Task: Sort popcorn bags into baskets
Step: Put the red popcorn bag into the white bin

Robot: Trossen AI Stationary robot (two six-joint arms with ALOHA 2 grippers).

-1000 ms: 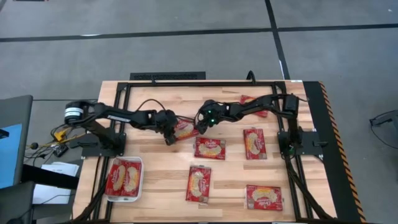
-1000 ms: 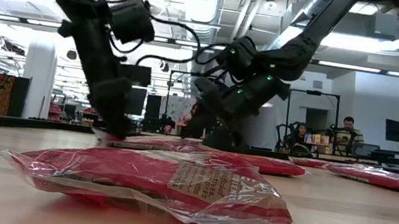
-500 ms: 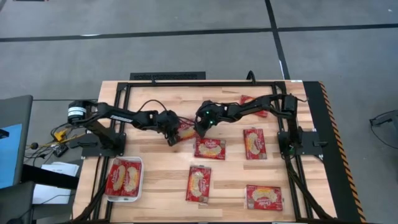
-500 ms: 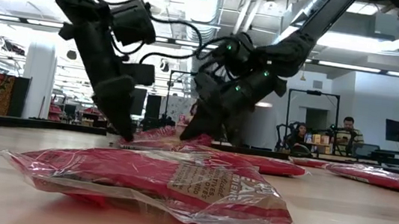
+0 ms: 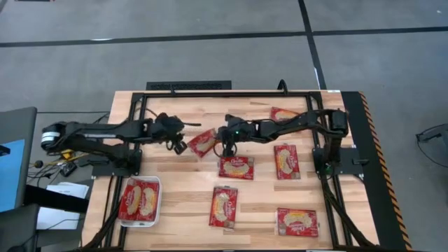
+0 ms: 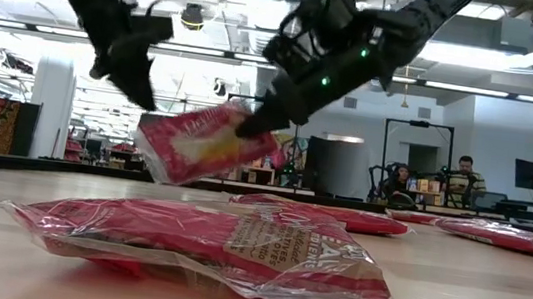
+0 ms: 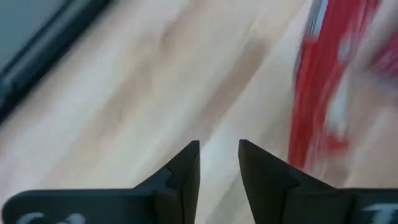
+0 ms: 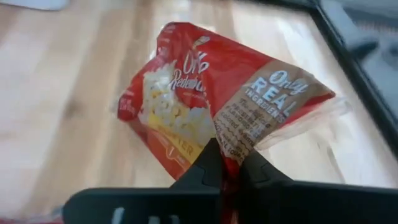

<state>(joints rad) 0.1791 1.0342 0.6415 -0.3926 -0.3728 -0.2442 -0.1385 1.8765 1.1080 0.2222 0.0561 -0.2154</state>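
A popcorn bag (image 5: 202, 141) is held clear of the table (image 5: 182, 182) by the right gripper (image 5: 225, 145), whose fingers are pinched together on the bag's edge; in the right wrist view the crumpled seam of that bag (image 8: 211, 106) is seen squeezed between the two dark fingers (image 8: 208, 165), and what lies below the fingertips is hidden. From the low view the lifted bag (image 6: 202, 142) is seen tilted in the air, with the right gripper (image 6: 249, 122) at its upper corner. The left gripper (image 5: 178, 145) is found at about nine o'clock of the lifted bag, just beside it and apart from it; in the left wrist view its fingers (image 7: 186, 171) are shown slightly spread with bare wood between them, and a red blur (image 7: 323, 93) is all that can be made out of a bag at the side. The white basket (image 5: 158, 183) sits at about seven o'clock on the table, with bags (image 5: 140, 199) lying inside; their exact count is hard to tell. Loose bags are spread toward five o'clock: one (image 5: 236, 166) just below the right gripper, one (image 5: 285, 159) beside it, one (image 5: 224, 206) lower, one (image 5: 297, 222) near the corner, and one (image 5: 283, 113) at about one o'clock, partly covered by the right arm. The nearest bag (image 6: 205, 243) fills the low view and blocks much of the table behind it.
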